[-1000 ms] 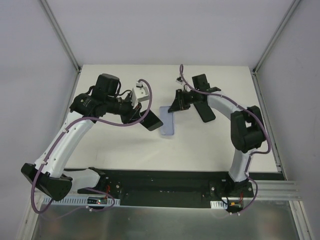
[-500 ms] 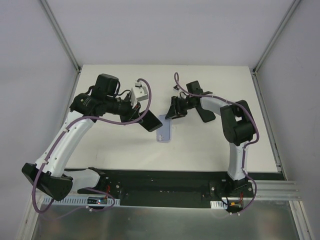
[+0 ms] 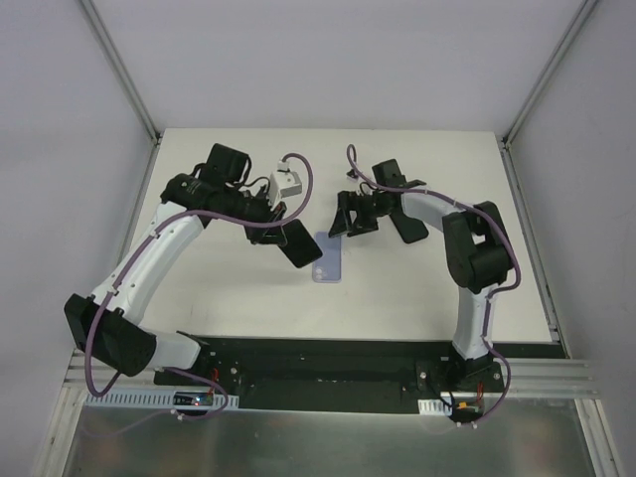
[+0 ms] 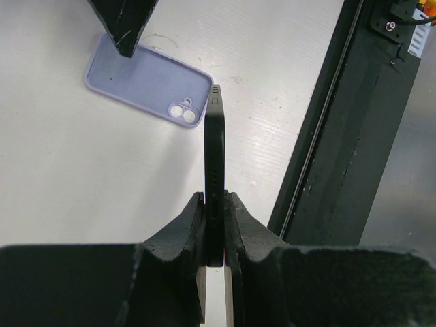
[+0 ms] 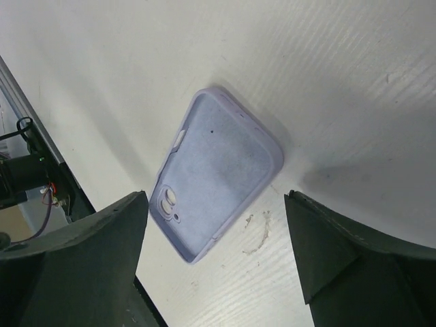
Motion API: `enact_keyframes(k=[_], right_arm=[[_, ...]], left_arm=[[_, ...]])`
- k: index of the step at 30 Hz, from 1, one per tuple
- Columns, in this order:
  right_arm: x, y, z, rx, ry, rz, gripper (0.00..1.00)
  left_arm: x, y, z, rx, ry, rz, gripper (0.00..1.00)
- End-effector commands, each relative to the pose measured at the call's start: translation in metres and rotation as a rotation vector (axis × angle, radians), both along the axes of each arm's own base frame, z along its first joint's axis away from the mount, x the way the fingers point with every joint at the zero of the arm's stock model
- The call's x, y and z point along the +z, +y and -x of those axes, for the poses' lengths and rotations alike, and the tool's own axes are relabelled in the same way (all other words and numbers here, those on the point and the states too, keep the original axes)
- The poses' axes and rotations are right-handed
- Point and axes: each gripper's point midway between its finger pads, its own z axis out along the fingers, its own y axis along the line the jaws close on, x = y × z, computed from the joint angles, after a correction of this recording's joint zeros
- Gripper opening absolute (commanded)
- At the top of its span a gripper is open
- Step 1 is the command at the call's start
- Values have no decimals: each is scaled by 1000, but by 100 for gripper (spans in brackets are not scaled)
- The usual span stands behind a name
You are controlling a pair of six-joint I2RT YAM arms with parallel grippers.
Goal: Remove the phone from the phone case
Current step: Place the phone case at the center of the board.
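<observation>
A: Left pincer [image 4: 215,204] is clamped tight on the phone [image 4: 215,150]. It grips the flat faces, and the black handset juts out edge-on past the fingertips.

B: And the right pincer [image 5: 214,218]?

A: Spread wide, nothing in it. The lilac phone case [image 5: 218,174] lies flat on the surface [image 5: 354,61] beneath it, framed between the two fingers and touching neither.

B: Which way up is the case?

A: Hollow side up, camera cut-out showing. Seen from the left pincer, it sits just beyond the phone's far end and a little to one side. The phone is out of the case.
</observation>
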Motion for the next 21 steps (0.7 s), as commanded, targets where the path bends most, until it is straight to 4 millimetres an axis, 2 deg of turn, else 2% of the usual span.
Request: enact_keyframes(k=[1, 7, 12, 16, 21], right_arm=[[57, -7, 1, 50, -189, -17, 91], [90, -21, 28, 129, -286, -12, 93], [99, -30, 46, 143, -295, -12, 93], [110, -23, 77, 246, -276, -135, 94], [118, -5, 109, 382, -332, -214, 96]], left_arm=[[9, -1, -1, -54, -13, 47, 0], [-14, 10, -2, -90, 83, 6, 0], [-33, 13, 0, -133, 219, -12, 0], [-33, 9, 0, -153, 264, 13, 0], [-19, -1, 0, -166, 273, 82, 0]])
